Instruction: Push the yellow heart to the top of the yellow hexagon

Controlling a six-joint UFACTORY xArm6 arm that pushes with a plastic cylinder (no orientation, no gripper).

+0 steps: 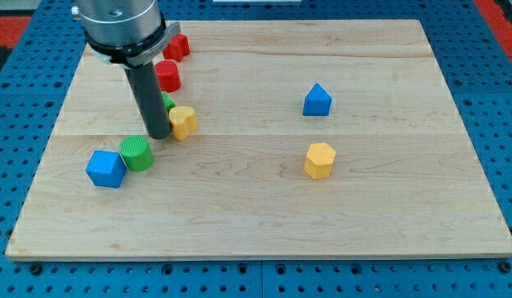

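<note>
On the view's left side of the wooden surface (239, 207), a blue cube (105, 168) sits touching a green cylinder (137, 153), with my tip (157, 135) resting just above and to the right of that cylinder. No hand is fitted to this arm, so no opening or hold can be reported; the rod ends in a plain tip. The yellow heart (184, 122) lies immediately to the right of my tip, touching or nearly so, with a green block (167, 103) of unclear shape partly hidden behind the rod, and a red cylinder (167, 75) and a red block (178, 46) further toward the view's top. A blue block (317, 100) and the yellow hexagon (320, 160) stand well apart at the view's right. To perform the step well, keep the tip on the heart's left face and push rightward on a line passing above the hexagon, correcting sideways drift early and staying clear of the blue block. No brand, label or writing is legible.
</note>
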